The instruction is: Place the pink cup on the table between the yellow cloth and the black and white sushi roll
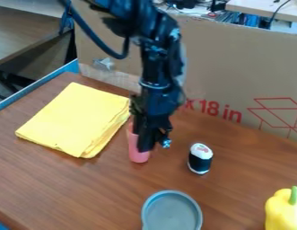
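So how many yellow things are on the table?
2: a folded cloth at the picture's left, and a bell pepper at the lower right, partly out of frame. Something small could hide behind the arm.

The black arm [159, 67] is hanging down from the far side — its gripper [150, 143] is pointing steeply downward.

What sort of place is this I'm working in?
Probably a robotics lab or workshop: a black robot arm hangs over a wood-look table, printed cardboard stands behind as a makeshift screen, and cables and clutter show beyond it.
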Motion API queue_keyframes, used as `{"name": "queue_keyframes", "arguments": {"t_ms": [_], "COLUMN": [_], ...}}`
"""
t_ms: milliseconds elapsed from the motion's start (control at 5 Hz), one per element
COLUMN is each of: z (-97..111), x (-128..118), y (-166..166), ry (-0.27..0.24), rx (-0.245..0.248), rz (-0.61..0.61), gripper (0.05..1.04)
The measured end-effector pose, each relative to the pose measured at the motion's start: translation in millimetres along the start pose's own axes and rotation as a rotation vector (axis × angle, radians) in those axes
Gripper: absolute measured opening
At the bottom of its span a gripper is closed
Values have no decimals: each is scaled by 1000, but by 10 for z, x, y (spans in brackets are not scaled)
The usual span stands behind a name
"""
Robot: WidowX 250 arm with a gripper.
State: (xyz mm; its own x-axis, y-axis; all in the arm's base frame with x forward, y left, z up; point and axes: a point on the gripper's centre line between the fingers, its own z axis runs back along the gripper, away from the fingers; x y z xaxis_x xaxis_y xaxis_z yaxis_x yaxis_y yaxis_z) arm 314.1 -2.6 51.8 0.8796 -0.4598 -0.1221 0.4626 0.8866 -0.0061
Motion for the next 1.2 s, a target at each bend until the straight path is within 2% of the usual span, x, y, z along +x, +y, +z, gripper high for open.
{"name": "queue_keyframes", "arguments": {"t_ms": [200,400,600,800,1000,1200], "z": [-5,-3,65,231,660,816], "x": [-10,-30,-83,-173,-471,-736], "y": [22,-20,-7,12,236,549], "ry": [-13,-1,27,16,-74,-70], "rx": [-19,-48,-93,-135,-120,-72], "rz": [12,48,56,48,106,301], "gripper": [144,359,656,940,1007,1003]}}
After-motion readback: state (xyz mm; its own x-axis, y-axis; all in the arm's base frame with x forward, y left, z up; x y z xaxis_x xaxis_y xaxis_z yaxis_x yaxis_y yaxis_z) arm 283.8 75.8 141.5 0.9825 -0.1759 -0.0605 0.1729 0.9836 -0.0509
